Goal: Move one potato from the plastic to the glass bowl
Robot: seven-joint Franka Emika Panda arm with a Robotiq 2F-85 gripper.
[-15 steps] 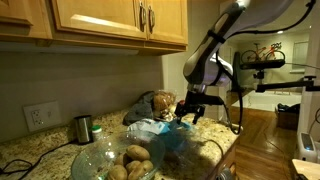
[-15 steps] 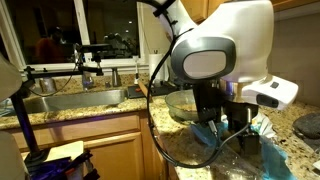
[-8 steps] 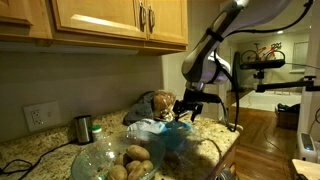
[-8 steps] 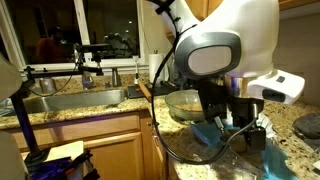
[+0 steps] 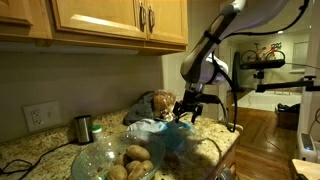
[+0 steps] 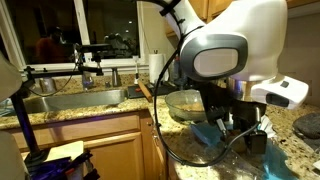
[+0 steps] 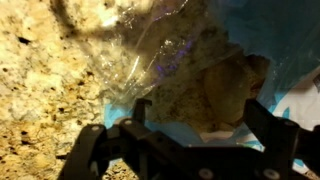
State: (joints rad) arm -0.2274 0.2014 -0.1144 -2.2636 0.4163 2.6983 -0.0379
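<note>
Hand (image 7: pixel 190 150) is held open, fingers spread wide, just above the plastic (image 7: pixel 150 60), where a potato (image 7: pixel 225 85) is seen. Beside the plastic, the glass bowl (image 5: pixel 95 160) is set.

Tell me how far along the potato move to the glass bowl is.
Done: unclear. The glass bowl holds potatoes, but none can be tied to the plastic. In hand: the gripper hangs open and empty over the plastic, above what looks like a potato. Left: grasp it, lift, carry it over and release it in the glass bowl.
</note>
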